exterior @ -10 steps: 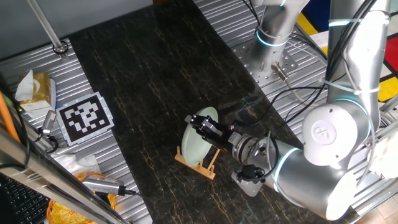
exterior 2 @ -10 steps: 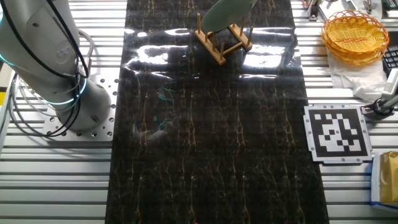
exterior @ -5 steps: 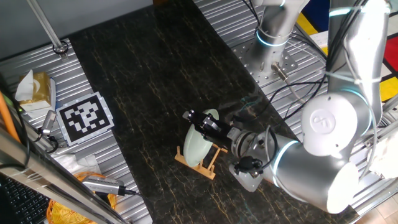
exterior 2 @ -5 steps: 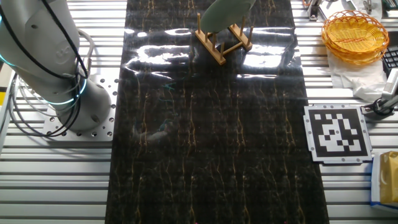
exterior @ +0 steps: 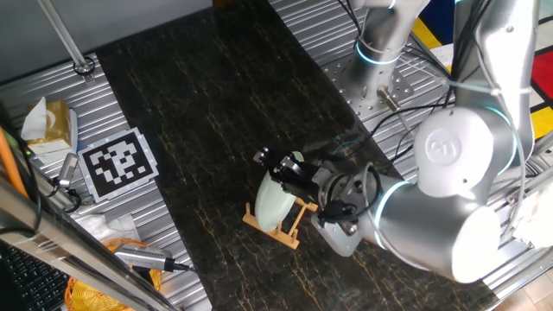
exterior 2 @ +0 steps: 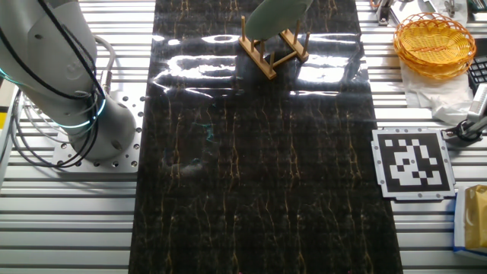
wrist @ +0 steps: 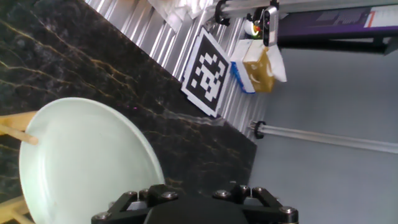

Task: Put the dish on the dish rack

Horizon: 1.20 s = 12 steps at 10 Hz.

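Observation:
The pale mint-green dish (exterior: 273, 202) stands on edge in the small light-wood dish rack (exterior: 285, 231) on the dark marble-patterned mat. My gripper (exterior: 278, 162) is at the dish's upper rim, its black fingers spread to either side of it and not visibly clamping it. In the other fixed view the dish (exterior 2: 275, 14) leans between the pegs of the rack (exterior 2: 272, 52) at the top edge; the gripper is out of that view. In the hand view the dish (wrist: 84, 162) fills the lower left, off to the left of the hand; the fingertips are hidden.
A black-and-white marker tag (exterior: 119, 162) lies left of the mat. A tissue box (exterior: 47, 121) sits at the far left. A wicker basket (exterior 2: 434, 42) stands on the metal table beside the rack. The arm's base (exterior 2: 65, 84) stands beside the mat.
The gripper has turned slightly at the dish's rim and the arm behind it has swung. The dish has stayed put in the rack.

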Each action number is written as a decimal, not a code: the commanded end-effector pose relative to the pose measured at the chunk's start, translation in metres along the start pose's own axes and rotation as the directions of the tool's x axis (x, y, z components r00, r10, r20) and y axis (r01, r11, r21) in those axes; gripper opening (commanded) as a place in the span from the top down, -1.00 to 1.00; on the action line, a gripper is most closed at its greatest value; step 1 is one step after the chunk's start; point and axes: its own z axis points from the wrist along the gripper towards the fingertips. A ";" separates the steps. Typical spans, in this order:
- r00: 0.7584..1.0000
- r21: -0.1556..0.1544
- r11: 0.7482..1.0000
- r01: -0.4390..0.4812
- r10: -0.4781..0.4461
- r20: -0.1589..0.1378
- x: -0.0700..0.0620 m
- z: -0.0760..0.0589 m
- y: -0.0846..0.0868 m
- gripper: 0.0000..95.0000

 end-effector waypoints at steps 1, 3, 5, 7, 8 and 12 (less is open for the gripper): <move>1.000 -0.036 0.999 -0.015 0.014 -0.002 -0.002 -0.005 -0.003 -0.60; 0.999 -0.094 0.995 -0.042 0.042 -0.008 -0.002 -0.012 -0.008 -0.60; 0.998 -0.150 0.987 -0.054 0.055 0.004 -0.001 -0.017 -0.013 -0.60; 0.998 -0.157 0.986 -0.054 0.056 0.006 0.001 -0.020 -0.015 -0.60; 0.998 -0.166 0.985 -0.055 0.057 0.007 0.002 -0.022 -0.017 -0.60; 0.997 -0.221 0.972 -0.074 0.078 0.006 0.008 -0.029 -0.024 -0.60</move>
